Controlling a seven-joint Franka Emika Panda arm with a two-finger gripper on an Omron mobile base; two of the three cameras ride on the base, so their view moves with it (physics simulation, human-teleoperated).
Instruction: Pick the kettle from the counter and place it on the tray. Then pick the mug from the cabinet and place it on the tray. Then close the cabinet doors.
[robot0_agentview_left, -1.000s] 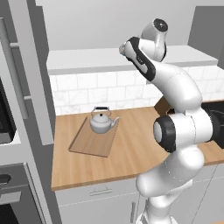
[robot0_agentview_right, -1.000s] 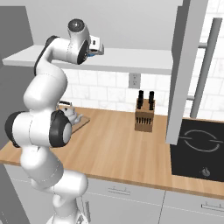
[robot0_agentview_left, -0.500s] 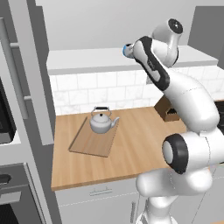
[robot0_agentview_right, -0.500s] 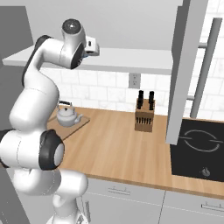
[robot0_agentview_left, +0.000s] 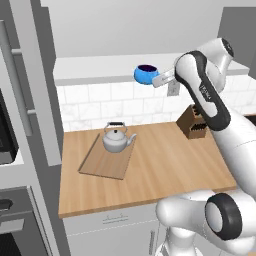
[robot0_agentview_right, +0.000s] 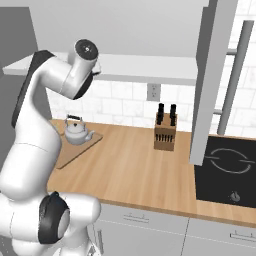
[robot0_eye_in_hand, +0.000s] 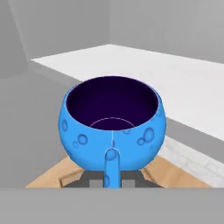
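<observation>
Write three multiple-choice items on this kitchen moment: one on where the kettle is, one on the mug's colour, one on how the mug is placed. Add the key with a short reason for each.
1. Where does the kettle stand?
A. On the tray
B. On the stovetop
C. On the cabinet shelf

2. What colour is the mug on the outside?
A. Red
B. White
C. Bright blue

3. How is the mug placed?
A. Lying on its side on the counter
B. Upright in the air at the gripper, in front of the shelf edge
C. Upside down on the tray

Key:
1 A, since both base views show the kettle on the wooden board.
2 C, as the hand view shows a blue body with a dark inside.
3 B, because the left base view shows it upright, mouth up, at the end of the arm.
</observation>
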